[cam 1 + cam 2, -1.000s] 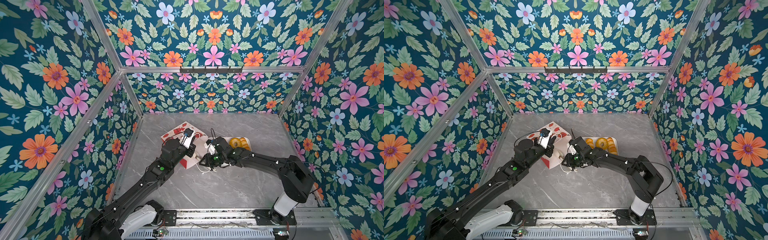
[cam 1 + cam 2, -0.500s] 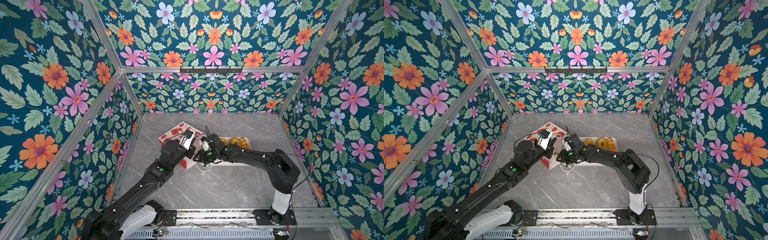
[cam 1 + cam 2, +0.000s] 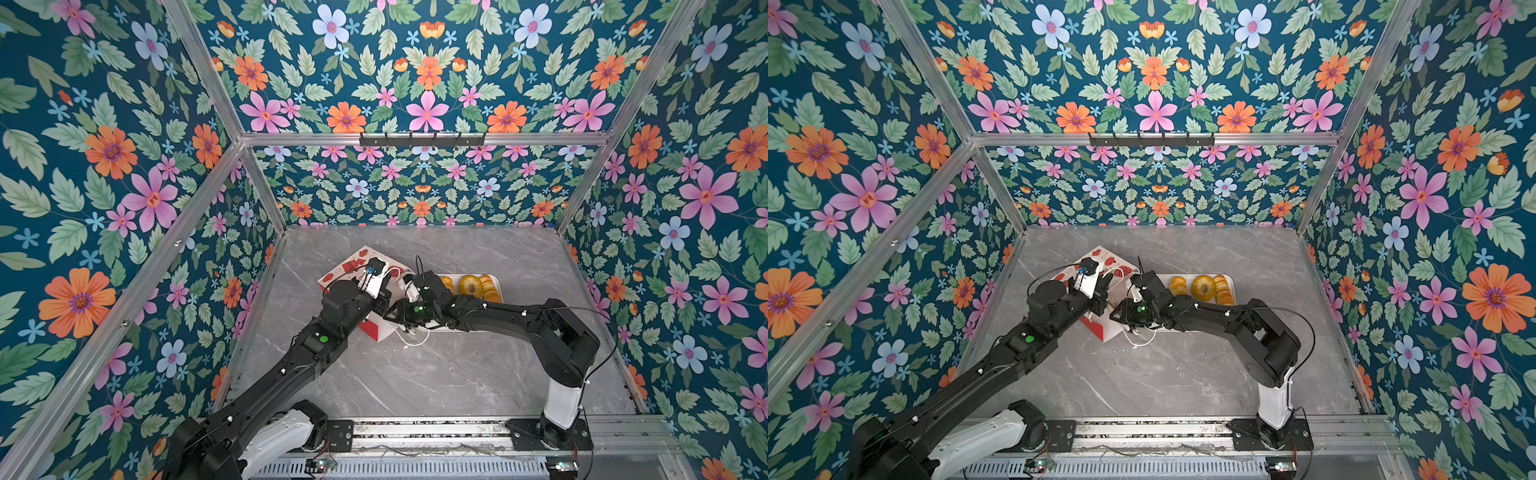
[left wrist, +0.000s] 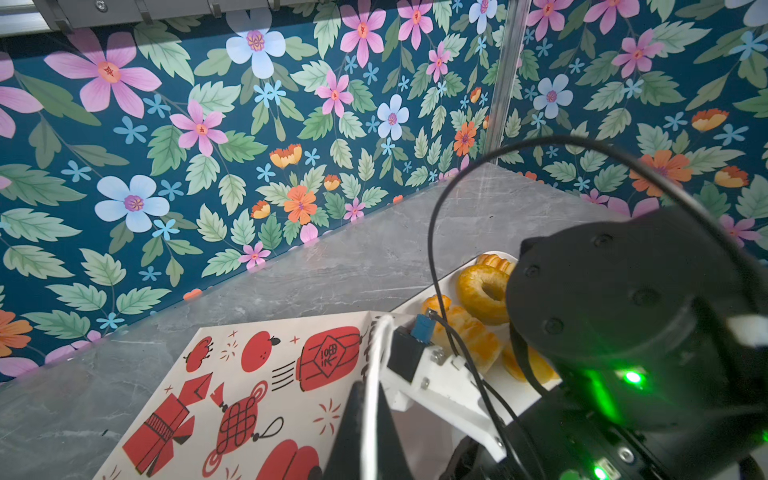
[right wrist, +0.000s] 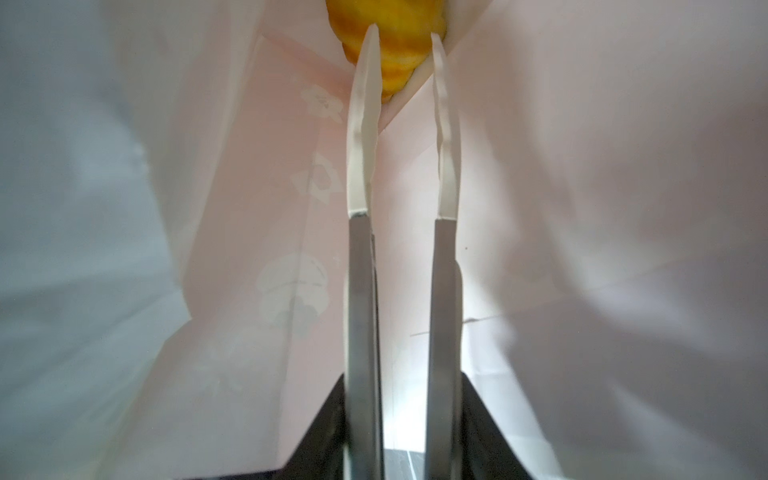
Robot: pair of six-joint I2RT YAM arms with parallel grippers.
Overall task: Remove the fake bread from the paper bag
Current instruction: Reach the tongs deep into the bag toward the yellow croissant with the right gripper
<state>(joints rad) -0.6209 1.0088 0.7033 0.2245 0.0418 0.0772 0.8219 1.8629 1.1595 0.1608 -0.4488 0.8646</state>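
Note:
The paper bag (image 3: 353, 268) (image 3: 1098, 255) lies on its side on the grey table, left of the tray, its white motif-printed face (image 4: 257, 386) up. My left gripper (image 3: 384, 296) (image 3: 1102, 291) (image 4: 371, 409) is shut on the bag's white cord handle at the mouth. My right gripper (image 3: 391, 316) (image 3: 1116, 313) reaches into the mouth from the right. In the right wrist view it (image 5: 403, 33) stands open deep inside the white bag. Its fingertips flank the end of one golden piece of fake bread (image 5: 392, 58) at the bag's bottom. Whether they touch it I cannot tell.
A white tray (image 3: 465, 275) (image 3: 1232, 286) (image 4: 451, 282) right of the bag holds a ring donut (image 3: 470, 285) (image 3: 1203, 286) (image 4: 482, 291) and other golden pastries (image 4: 471, 338). A loose white cord loop (image 3: 415, 343) lies on the table before the bag. Flowered walls enclose three sides.
My right gripper has moved left from beside the tray into the bag's mouth, and its jaws have widened a little. The left gripper has kept its hold.

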